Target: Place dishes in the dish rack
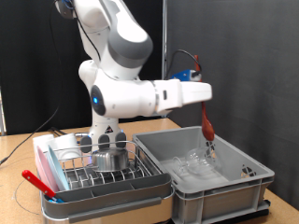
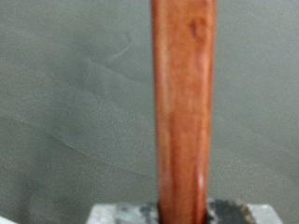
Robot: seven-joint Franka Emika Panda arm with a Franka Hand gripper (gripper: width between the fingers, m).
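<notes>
- The white Franka robot arm (image 1: 121, 89) reaches out toward the exterior view's right. Its hand is over the large grey plastic crate (image 1: 229, 187), not over the rack.
- That crate sits on the wooden counter (image 1: 19, 149), right beside the low silver wire dish rack in its grey plastic tray (image 1: 93, 173). The rack is on the exterior view's left.
- A shiny steel bowl (image 1: 112, 160) is already sitting in the rack, so part of the job looks done.
- A flat red-handled utensil (image 1: 37, 182) leans handle-up in the tray's near-left corner.
- The gripper (image 1: 203, 106) has its jaws clamped on a long reddish-brown wooden-looking utensil (image 1: 206, 123). It hangs tip-down above the crate. In the wrist view the handle runs straight out between the dark pads, with only the grey curtain behind it.
- A few small clear glass pieces (image 1: 196, 166) sit in the crate under the dangling tip. They're hard to make out individually.
- My take on doing this step well: keep the grip firm, because a long thing held near its middle can swing. Lift the tip above the crate wall before carrying it across, and keep it off the glassware.
</notes>
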